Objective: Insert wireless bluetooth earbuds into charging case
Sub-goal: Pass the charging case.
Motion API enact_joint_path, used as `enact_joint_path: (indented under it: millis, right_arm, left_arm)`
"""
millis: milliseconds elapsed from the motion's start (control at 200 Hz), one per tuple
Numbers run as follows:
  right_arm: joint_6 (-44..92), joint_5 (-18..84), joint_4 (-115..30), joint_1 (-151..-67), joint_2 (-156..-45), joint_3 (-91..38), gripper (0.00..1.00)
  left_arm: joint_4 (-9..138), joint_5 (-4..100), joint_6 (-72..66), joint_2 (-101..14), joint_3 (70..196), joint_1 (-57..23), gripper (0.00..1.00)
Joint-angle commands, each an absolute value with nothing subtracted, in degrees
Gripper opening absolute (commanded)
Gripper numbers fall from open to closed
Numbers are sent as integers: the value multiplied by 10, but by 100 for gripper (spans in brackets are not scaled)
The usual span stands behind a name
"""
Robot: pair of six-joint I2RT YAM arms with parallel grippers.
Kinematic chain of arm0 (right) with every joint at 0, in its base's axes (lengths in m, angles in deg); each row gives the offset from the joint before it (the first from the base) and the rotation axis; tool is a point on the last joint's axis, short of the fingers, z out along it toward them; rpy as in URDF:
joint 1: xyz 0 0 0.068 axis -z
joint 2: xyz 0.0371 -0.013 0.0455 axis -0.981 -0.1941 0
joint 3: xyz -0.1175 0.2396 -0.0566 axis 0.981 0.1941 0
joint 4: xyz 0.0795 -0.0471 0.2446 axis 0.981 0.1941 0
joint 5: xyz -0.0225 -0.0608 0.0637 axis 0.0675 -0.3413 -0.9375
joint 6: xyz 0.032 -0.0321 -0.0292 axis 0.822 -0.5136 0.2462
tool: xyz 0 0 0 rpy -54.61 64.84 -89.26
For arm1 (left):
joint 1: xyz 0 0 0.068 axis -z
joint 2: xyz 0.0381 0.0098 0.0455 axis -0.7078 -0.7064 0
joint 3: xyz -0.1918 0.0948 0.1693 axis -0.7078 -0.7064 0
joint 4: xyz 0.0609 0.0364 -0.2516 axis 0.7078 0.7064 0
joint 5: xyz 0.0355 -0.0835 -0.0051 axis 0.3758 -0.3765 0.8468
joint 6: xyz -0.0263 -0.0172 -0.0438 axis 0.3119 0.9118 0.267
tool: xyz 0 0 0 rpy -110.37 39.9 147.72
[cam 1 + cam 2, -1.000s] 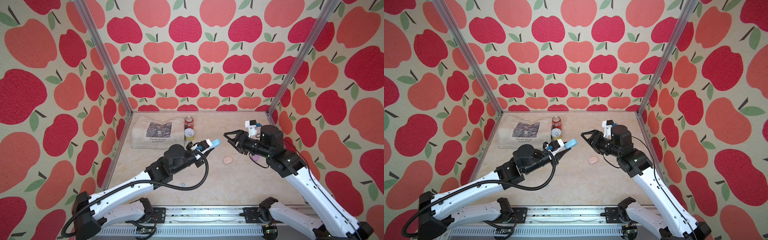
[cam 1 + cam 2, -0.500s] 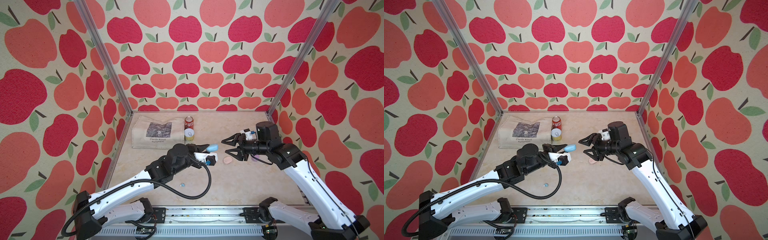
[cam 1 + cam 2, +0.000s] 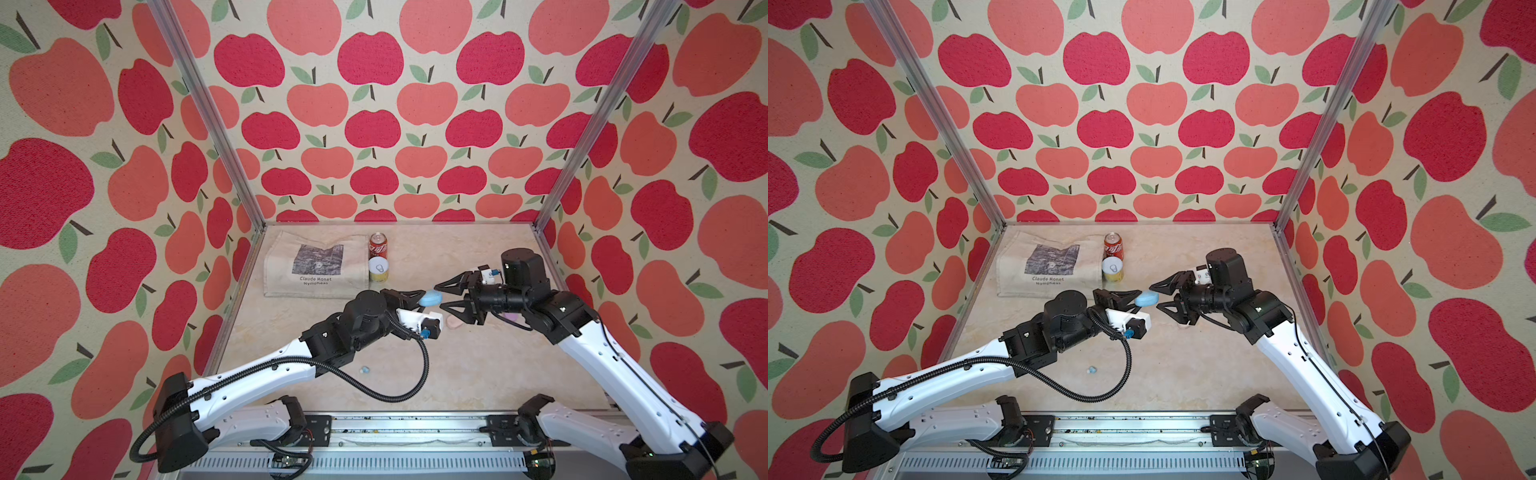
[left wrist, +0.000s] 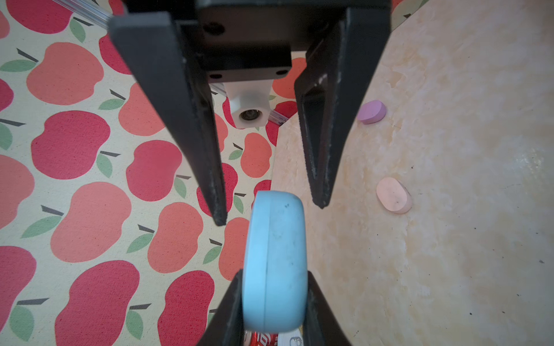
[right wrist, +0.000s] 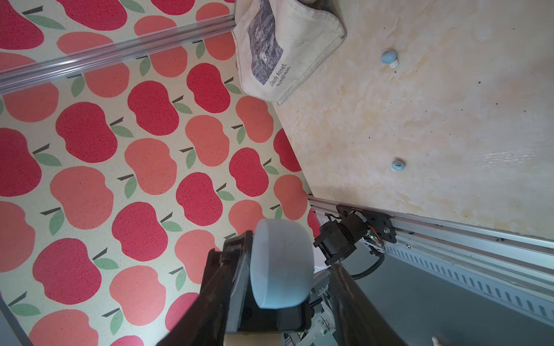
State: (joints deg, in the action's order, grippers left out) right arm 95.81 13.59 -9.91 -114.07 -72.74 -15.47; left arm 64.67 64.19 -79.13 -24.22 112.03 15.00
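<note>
Near the yellow can (image 3: 378,269), left claw (image 3: 419,300) grips a blue case (image 3: 430,297), right claw (image 3: 438,296) sits open at its tip.

Right of centre in a top view you get only a sliver of the pink case (image 3: 455,323) behind the right gripper (image 3: 438,296), and the right arm (image 3: 582,340) nearly covers the purple case (image 3: 510,317). The blue earbud (image 3: 365,369) below is too small to read.
</note>
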Motion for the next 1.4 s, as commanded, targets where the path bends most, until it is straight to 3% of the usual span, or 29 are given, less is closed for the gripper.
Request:
enact_joint_path:
  millis: [0,110,330,555,640,790,895,1010,1141,1251,1391]
  right_arm:
    - [979,144,-135,-1148,-732,-145,50]
    - [987,145,-146,-1151,-732,-139,43]
    - [1003,155,-166,-1155,-724,-115,39]
    - [991,166,-172,-1154,-724,-120,15]
    - [971,175,-168,-1153,-726,-132,11]
    - [910,187,-196,-1144,-731,-158,9]
    - [836,164,-251,-1140,-739,-172,9]
    - [797,132,-318,-1143,-746,-167,9]
    - [786,103,-383,-1159,-758,-160,8]
    - [790,102,-428,-1174,-763,-154,8]
    - [809,113,-472,-1183,-763,-143,8]
  left_arm:
    - [630,654,-798,-247,1139,156,3]
    - [626,654,-794,-251,1141,157,3]
    - [608,654,-777,-257,1143,159,3]
    - [612,646,-745,-258,1150,158,8]
    - [626,633,-693,-253,1158,151,23]
    - [682,527,-506,-214,1171,105,73]
    - [680,369,-330,-167,1154,27,87]
    - [597,234,-169,-132,1104,-58,90]
    - [498,163,-68,-135,1066,-84,89]
    - [450,138,-38,-158,1061,-78,86]
    - [418,179,-62,-174,1053,-52,86]
